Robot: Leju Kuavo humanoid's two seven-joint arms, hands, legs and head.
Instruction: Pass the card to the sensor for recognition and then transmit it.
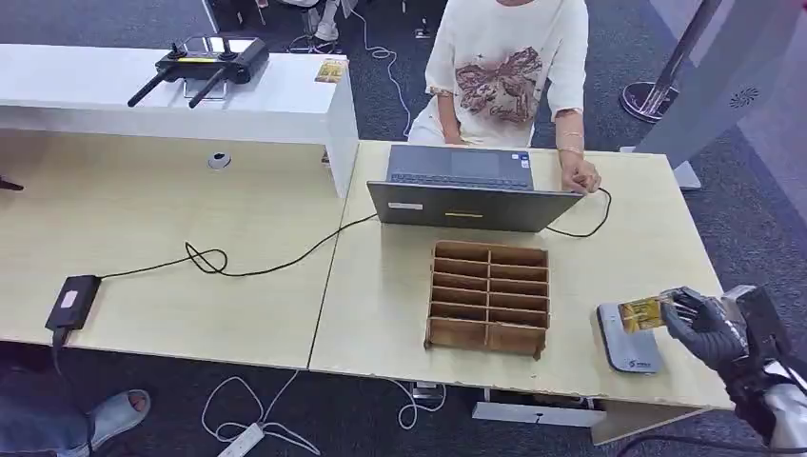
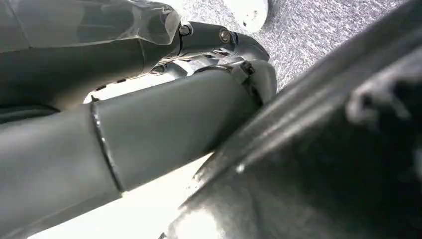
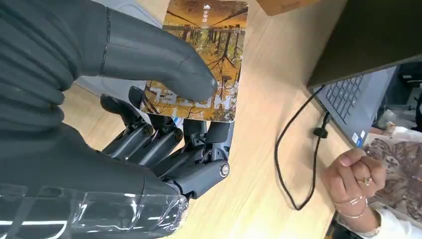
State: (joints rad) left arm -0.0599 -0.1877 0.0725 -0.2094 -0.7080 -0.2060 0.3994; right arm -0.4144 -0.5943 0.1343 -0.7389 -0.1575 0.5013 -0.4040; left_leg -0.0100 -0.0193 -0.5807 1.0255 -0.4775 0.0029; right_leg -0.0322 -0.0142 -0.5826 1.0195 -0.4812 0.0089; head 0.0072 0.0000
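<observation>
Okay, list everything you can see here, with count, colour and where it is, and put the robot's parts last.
card: 1, yellow-brown, in the right hand, over the reader
reader: 1, grey, near right table edge
organiser: 1, brown, compartmented, table middle
laptop: 1, grey, open, beyond the organiser
cables: black, across the table; white ones on the floor
power brick: 1, black, near left
controller: 1, black, on the white counter
small card: 1, yellowish, on the white counter
person: 1, white shirt, seated at the laptop
right hand: 1, dark, pinches the card
left hand: dark, close up, finger pose unclear
</observation>
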